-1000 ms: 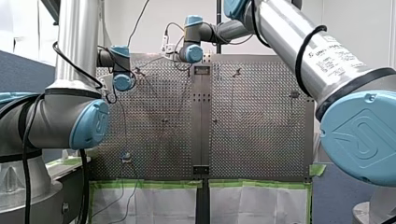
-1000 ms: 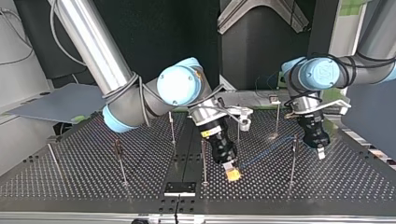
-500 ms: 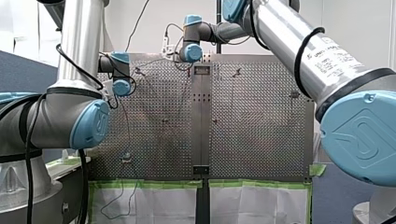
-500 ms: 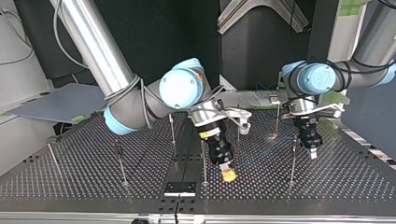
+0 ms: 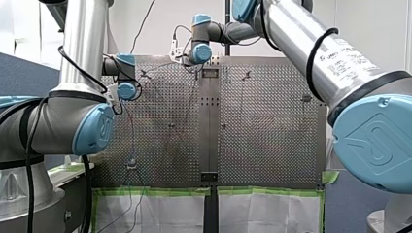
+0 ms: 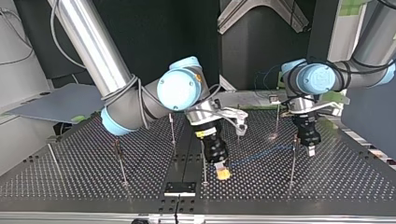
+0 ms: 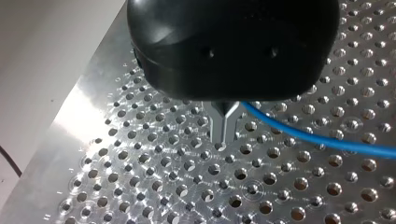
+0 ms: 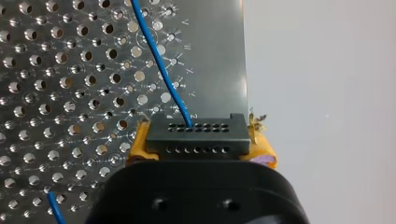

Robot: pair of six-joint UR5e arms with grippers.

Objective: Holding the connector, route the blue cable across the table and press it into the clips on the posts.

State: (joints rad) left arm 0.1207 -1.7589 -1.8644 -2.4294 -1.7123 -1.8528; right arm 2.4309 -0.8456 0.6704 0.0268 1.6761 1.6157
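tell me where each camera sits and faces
Front view: behind and above the arms, looking over the perforated table; left arm and right arm frame it.
Top view: across the table, facing the arms; right hand at its left, left hand at its right.
Left wrist view: looks down the left hand's shut fingers onto the table.
Right wrist view: looks along the right hand gripping the connector.
Shared: top and both wrist views show the blue cable.

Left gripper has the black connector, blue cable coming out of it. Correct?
Not quite. The black connector is held by my right gripper, clamped between its yellow pads; the right wrist view shows it. The blue cable does come out of it.
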